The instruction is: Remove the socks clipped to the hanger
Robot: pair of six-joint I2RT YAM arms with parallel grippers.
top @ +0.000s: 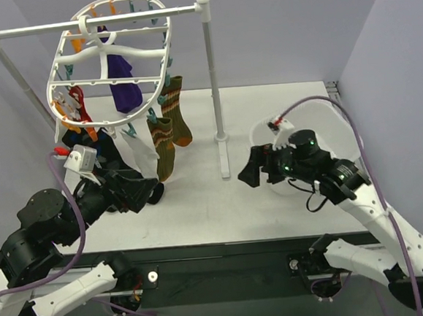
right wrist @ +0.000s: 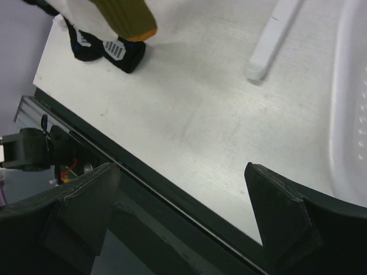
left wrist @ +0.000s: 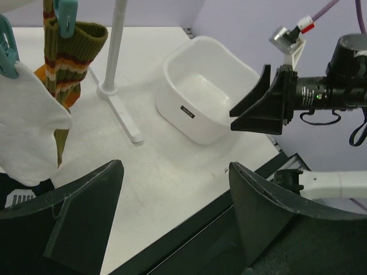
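1. The hanger (top: 144, 52) hangs by its hook from the top bar of the rail stand (top: 210, 77), over the far-left corner of the bench (top: 200, 203).
2. The socks are all clipped on, none off yet:
   - The purple sock (top: 124, 88) hangs mid-frame.
   - The red-and-white sock (top: 71, 103) is at the frame's left side.
   - The black-navy sock (top: 93, 142) hangs below it. Its toe (right wrist: 109, 48) is down at bench level near the left edge; can't tell if it touches.
   - The white sock (top: 141, 152) is on the near rim.
   - The two olive striped socks (top: 164, 143) are on the right side, nearest the stand's upright.
3. In the left wrist view, teal clips (left wrist: 66, 11) bite the cuffs of an olive striped sock (left wrist: 69, 63) and the white sock (left wrist: 28, 126).
4. The left end effector (top: 144, 191) has its jaws spread wide and holds nothing. It is held high over the near-left of the bench, just beside the white sock's lower end, not touching. The wrist view confirms the gap (left wrist: 175, 172).
5. The right end effector (top: 250, 168) is also spread wide and empty, as the wrist view shows (right wrist: 180, 172). It is right of the stand's foot, pointing left, and well apart from the socks.
6. The white basin (left wrist: 183, 114) sits toward the bench's right edge, behind the right arm. It looks empty in the left wrist view.
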